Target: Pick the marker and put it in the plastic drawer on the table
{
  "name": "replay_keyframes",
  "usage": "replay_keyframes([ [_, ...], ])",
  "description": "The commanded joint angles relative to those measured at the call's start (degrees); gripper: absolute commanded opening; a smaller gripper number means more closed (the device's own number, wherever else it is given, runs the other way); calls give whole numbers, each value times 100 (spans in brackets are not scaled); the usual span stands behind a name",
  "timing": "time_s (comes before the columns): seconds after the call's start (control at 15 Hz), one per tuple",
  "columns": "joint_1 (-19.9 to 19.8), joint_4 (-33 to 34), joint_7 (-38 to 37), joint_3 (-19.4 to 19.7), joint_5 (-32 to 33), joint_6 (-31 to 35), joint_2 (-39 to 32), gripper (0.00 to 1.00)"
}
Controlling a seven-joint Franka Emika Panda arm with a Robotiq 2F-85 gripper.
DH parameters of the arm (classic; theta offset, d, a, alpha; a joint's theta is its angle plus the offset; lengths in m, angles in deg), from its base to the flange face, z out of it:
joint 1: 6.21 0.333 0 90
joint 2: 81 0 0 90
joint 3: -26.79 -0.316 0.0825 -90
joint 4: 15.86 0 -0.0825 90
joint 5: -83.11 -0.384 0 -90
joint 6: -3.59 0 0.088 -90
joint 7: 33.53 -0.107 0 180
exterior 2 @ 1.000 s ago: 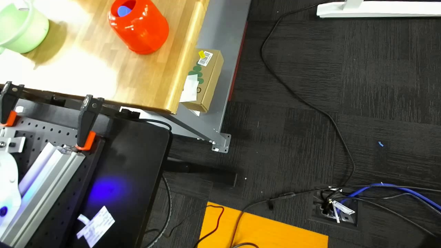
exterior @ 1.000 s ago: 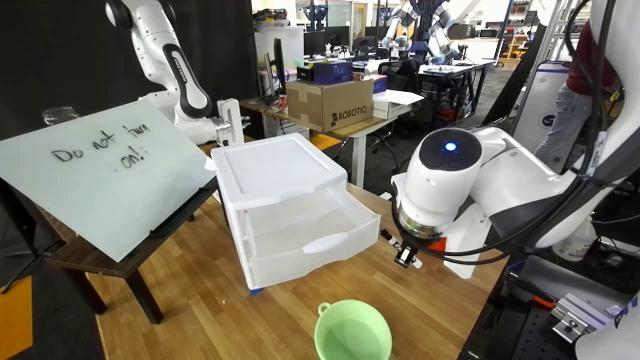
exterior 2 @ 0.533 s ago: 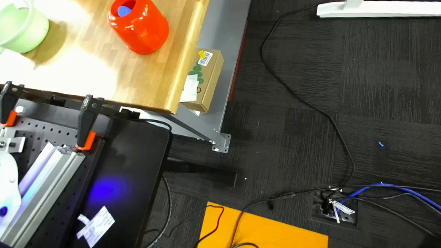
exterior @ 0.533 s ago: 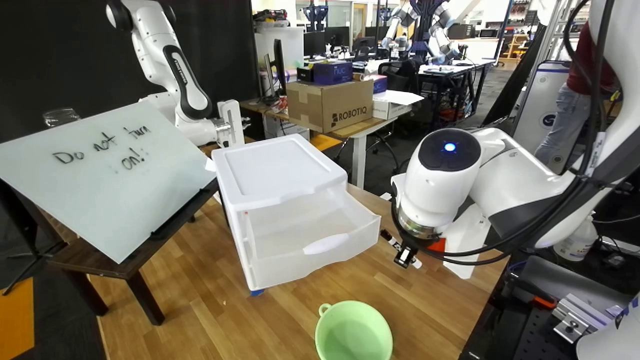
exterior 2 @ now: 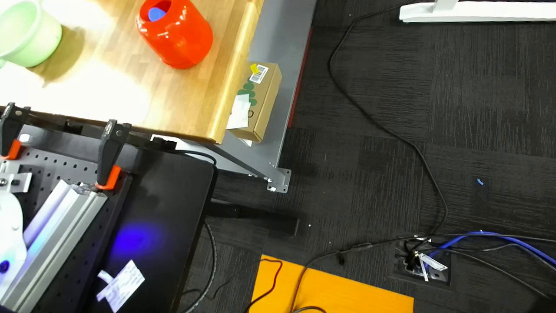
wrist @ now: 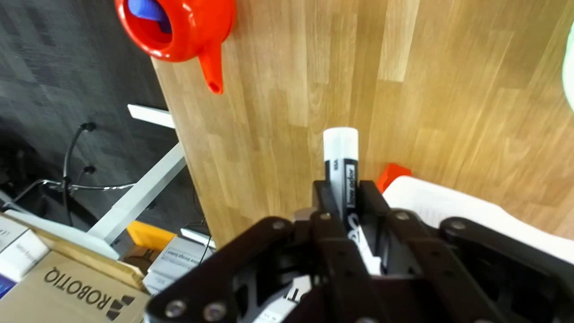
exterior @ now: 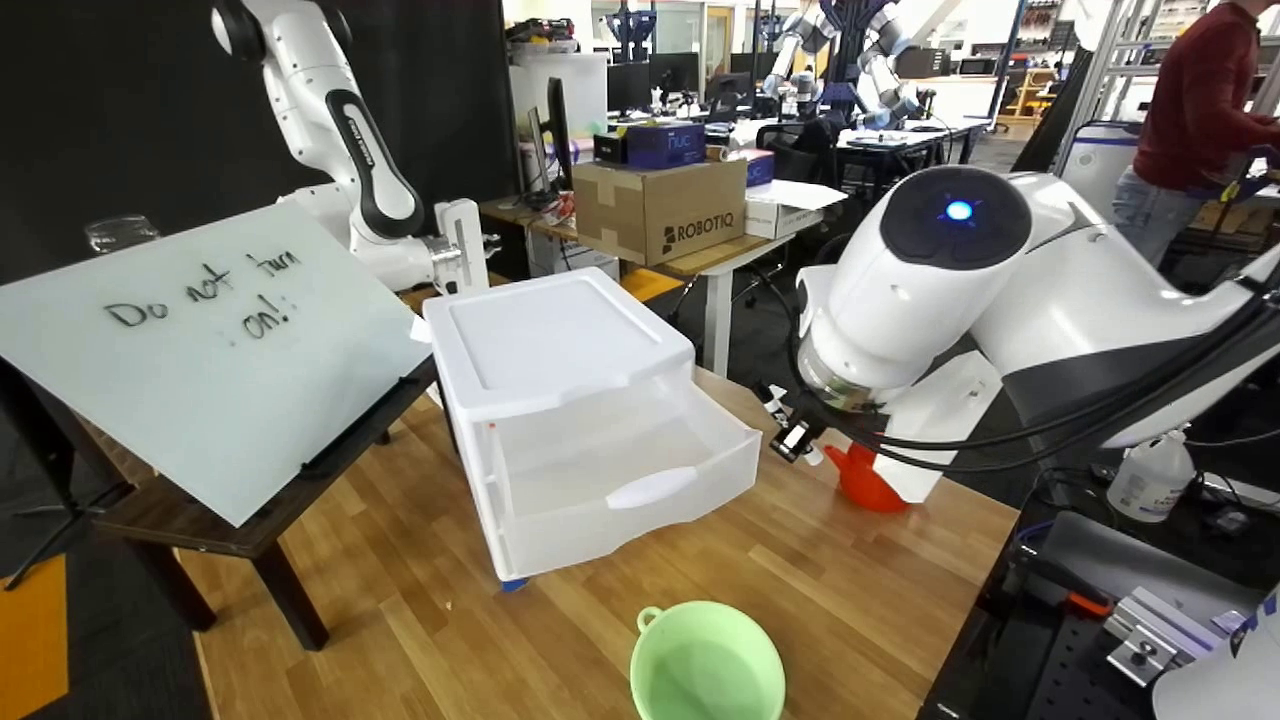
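Holds the marker (wrist: 344,186) squeezed partway along its length in the pincer (exterior: 797,438), likely for a steady grip with both ends free, up off the table (exterior: 850,590), presumably to clear the edge of the nearby drawer (exterior: 600,530), open probably to take it from above.

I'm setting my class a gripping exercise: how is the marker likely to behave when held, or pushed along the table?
The marker is probably stiff: it looks straight and unbent in the gripper. Its slimness suggests little weight. Laid on the table and pushed, it would probably roll, since it looks cylindrical.
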Motion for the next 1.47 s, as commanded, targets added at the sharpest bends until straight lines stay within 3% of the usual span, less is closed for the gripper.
replay_keyframes([
  [0.0, -5, -6, -353, -445, 129, -539, 561, 5],
  [0.67, 470, 475, -169, -1448, 207, -1874, 639, 5],
  [1.0, 678, 641, 96, -1462, 349, -2182, 557, 5],
  [1.4, 830, 756, 1204, -1321, 191, -2346, 333, 5],
])
